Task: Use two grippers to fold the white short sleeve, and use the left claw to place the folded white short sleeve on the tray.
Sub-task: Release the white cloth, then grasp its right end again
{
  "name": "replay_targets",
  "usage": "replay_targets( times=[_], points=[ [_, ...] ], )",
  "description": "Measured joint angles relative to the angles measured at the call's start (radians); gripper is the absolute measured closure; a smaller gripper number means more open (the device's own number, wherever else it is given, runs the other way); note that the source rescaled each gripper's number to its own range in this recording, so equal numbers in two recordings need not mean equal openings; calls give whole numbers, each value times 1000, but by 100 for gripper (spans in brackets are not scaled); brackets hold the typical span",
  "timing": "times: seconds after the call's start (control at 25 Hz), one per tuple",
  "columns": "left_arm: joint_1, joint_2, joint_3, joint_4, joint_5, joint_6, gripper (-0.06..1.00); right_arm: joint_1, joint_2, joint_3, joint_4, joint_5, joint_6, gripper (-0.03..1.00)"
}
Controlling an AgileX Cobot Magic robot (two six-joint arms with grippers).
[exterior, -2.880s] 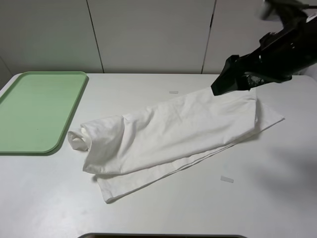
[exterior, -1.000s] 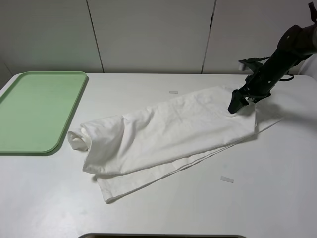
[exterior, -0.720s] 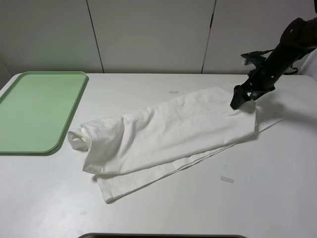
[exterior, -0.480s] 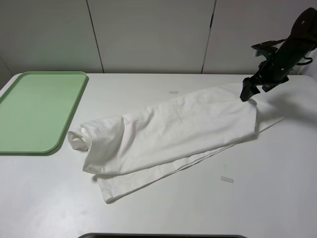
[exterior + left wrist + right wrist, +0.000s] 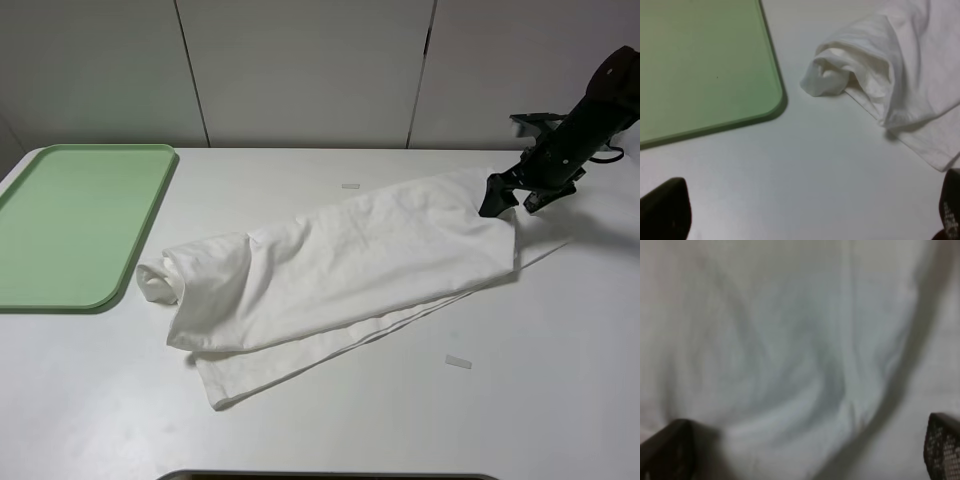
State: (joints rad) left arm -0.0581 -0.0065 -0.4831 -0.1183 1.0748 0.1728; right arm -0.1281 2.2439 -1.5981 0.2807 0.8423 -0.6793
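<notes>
The white short sleeve [image 5: 350, 265] lies folded into a long band, slanting across the table from a rolled sleeve end [image 5: 158, 282] near the tray to its right end [image 5: 535, 235]. The pale green tray [image 5: 75, 225] lies flat at the far left. My right gripper [image 5: 510, 200] hovers open just over the shirt's far right corner; its wrist view shows blurred white cloth [image 5: 790, 350] between the spread fingertips [image 5: 665, 450]. My left gripper [image 5: 807, 220] is open above bare table, close to the tray corner [image 5: 775, 100] and the rolled sleeve [image 5: 827, 82]. It is out of the exterior view.
Two small white tape strips lie on the table, one behind the shirt [image 5: 350, 186] and one in front of it [image 5: 458, 362]. A dark edge [image 5: 330, 476] runs along the table's near side. White wall panels stand behind.
The right gripper came down to just over the shirt's right end. The shirt has stayed where it was.
</notes>
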Motion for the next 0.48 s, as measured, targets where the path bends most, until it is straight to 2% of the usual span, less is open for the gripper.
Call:
replay_targets(
  times=[0.36,0.44,0.48],
  points=[
    [0,0,0,0,0,0,-6,13,35,18,80,20,-81,-2],
    [0,0,0,0,0,0,-6,16,35,18,89,26,-88,3],
    [0,0,0,0,0,0,-6,18,35,19,94,31,-88,10]
  ],
)
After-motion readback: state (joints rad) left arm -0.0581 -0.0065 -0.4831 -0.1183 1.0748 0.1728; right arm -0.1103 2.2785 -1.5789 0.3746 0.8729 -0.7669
